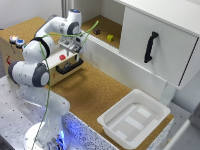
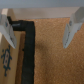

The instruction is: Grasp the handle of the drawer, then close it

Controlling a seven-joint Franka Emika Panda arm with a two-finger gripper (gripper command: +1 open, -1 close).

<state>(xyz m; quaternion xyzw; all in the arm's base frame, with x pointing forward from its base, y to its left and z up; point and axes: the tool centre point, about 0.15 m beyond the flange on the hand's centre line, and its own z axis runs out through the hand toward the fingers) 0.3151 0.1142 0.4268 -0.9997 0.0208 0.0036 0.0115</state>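
The drawer [image 1: 64, 76] is a small light-brown wooden one, pulled out of a wooden box [image 1: 10, 52] that carries coloured buttons [image 1: 16, 40]. Its handle [image 1: 70, 66] is a short flat black bar across the drawer front. My gripper [image 1: 70, 51] hangs open just above the handle and touches nothing. In the wrist view the black handle [image 2: 29, 50] runs between my two white fingers [image 2: 8, 31], close to one of them, with the drawer's wood [image 2: 10, 60] beside it. My gripper [image 2: 39, 45] holds nothing there.
A white plastic bin [image 1: 132, 117] stands on the cork surface [image 1: 95, 90] toward the exterior view's right. A big white cabinet door with a long black handle [image 1: 150, 47] rises behind. Small blocks [image 1: 110, 37] lie on the shelf. A green cable [image 1: 47, 85] runs along the arm.
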